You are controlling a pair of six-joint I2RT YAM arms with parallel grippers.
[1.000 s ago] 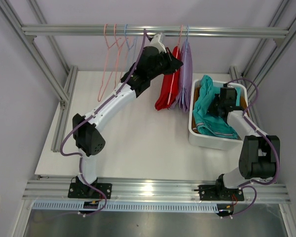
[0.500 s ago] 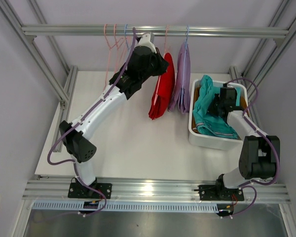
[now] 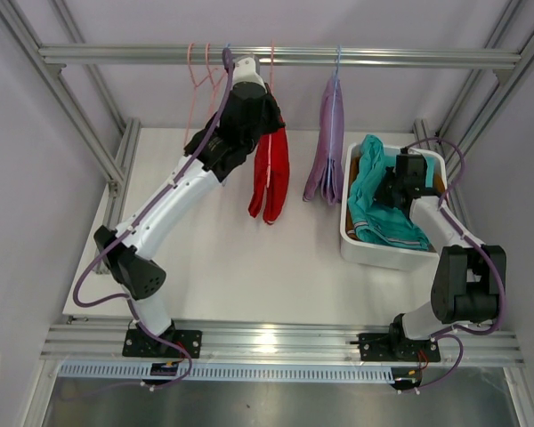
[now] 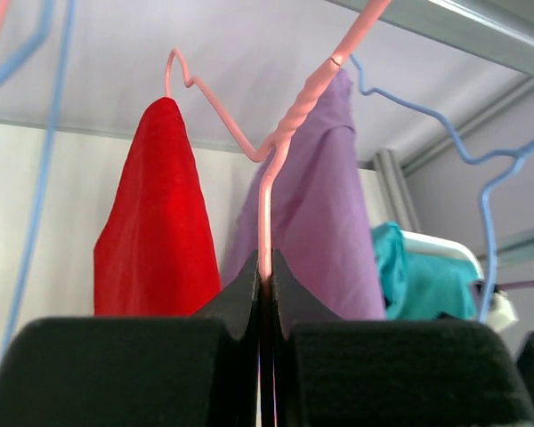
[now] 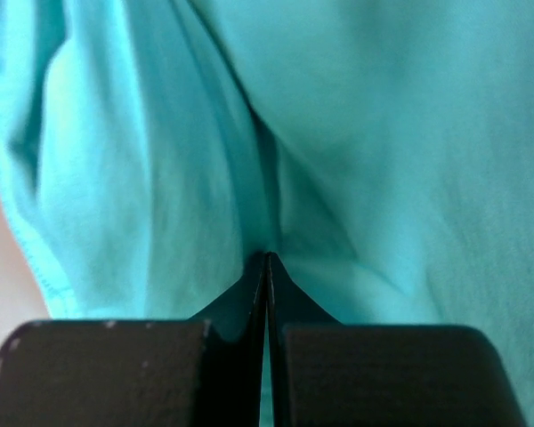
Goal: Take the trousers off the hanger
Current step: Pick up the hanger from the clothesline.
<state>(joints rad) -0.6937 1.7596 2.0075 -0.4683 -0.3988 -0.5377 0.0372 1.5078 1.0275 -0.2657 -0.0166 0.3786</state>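
**Red trousers pulled along the rail, clear of the lavender trousers**

Within the last second the left claw (image 4: 263, 267), clenched on the wire neck of the pink hanger (image 4: 289, 124), slid that hanger along the rail (image 3: 409, 58). The red trousers (image 3: 270, 178), which had hung touching the lavender trousers (image 3: 327, 151), now hung well apart from them above the worktop (image 3: 249, 267). They were still draped on the hanger, so this pair seemed to be set up for pulling off rather than removed. The right claw (image 5: 267, 260) had not moved: it stayed pinched on a fold of the teal trousers (image 3: 374, 191) in the bin (image 3: 374, 251) just beside the lavender trousers.
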